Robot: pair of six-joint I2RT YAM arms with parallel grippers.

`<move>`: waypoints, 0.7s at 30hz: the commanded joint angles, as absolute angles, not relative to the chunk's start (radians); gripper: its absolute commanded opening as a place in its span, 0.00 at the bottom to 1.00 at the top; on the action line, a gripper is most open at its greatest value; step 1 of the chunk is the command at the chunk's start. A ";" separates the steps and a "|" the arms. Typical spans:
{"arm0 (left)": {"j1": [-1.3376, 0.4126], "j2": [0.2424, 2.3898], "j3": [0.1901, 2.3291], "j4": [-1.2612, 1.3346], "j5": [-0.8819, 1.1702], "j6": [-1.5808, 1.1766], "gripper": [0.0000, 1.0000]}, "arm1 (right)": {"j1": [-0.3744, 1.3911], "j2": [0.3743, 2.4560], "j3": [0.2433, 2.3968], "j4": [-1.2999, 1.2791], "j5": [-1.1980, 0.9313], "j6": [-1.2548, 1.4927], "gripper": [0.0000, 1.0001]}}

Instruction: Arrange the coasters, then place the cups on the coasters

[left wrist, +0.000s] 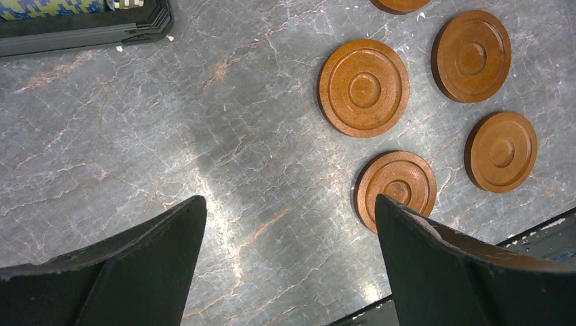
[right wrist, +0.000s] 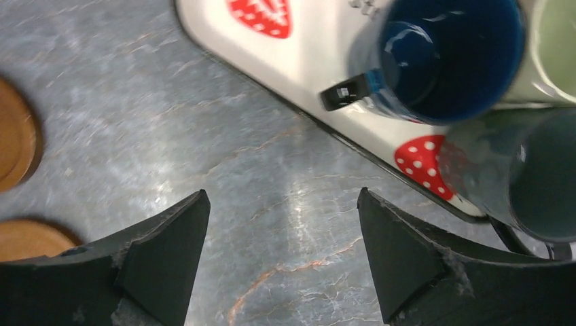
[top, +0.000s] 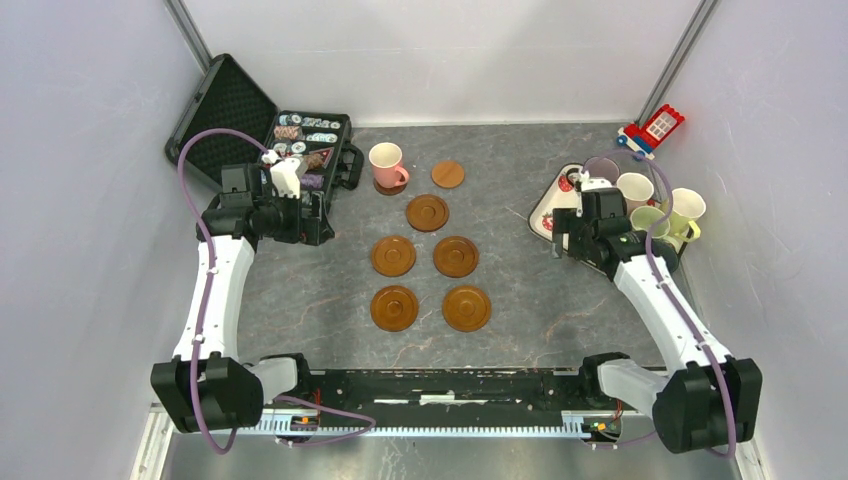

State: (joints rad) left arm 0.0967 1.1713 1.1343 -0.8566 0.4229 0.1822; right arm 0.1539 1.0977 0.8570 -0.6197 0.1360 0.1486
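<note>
**Both grippers open and empty; one cup seated on a coaster**

The left gripper [left wrist: 289, 261] hung over the bare table [left wrist: 136, 136] near the open black case [top: 300, 135]. Its jaws were wide apart, with nothing between them.

Toward the back of the table the pink cup [top: 385, 160] stood on the darkest coaster [top: 392, 188]. The orange-brown coaster [top: 448, 174] lay just to its right. Five more coasters [top: 427, 212] lay nearer the arms, one alone and then two pairs side by side, all bare and apart from each other.

The right gripper [right wrist: 282, 251] hovered over the table at the near edge of the strawberry tray [right wrist: 306, 68], with its jaws apart and empty. On the tray, just ahead of it, stood the navy cup [right wrist: 448, 58], with the dark grey-green cup [right wrist: 536, 173] and the light green cup [right wrist: 553, 41] close beside it. The mauve-grey cup [top: 600, 168], the pale cup [top: 634, 188] and the cream-yellow cup [top: 688, 207] crowded around that same spot.
</note>
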 commanded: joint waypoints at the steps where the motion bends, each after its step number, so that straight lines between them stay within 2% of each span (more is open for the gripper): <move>1: 0.100 1.172 1.157 -0.811 0.444 0.162 1.00 | 0.140 1.149 0.873 -0.576 0.367 0.331 0.86; 5: 0.102 1.172 1.175 -0.811 0.423 0.157 1.00 | 0.107 1.257 0.919 -0.595 0.415 0.374 0.81; 10: 0.102 1.150 1.166 -0.809 0.384 0.159 1.00 | 0.072 1.332 0.936 -0.563 0.402 0.404 0.81; 21: 0.102 1.134 1.126 -0.793 0.365 0.139 1.00 | 0.043 1.400 0.924 -0.450 0.423 0.444 0.89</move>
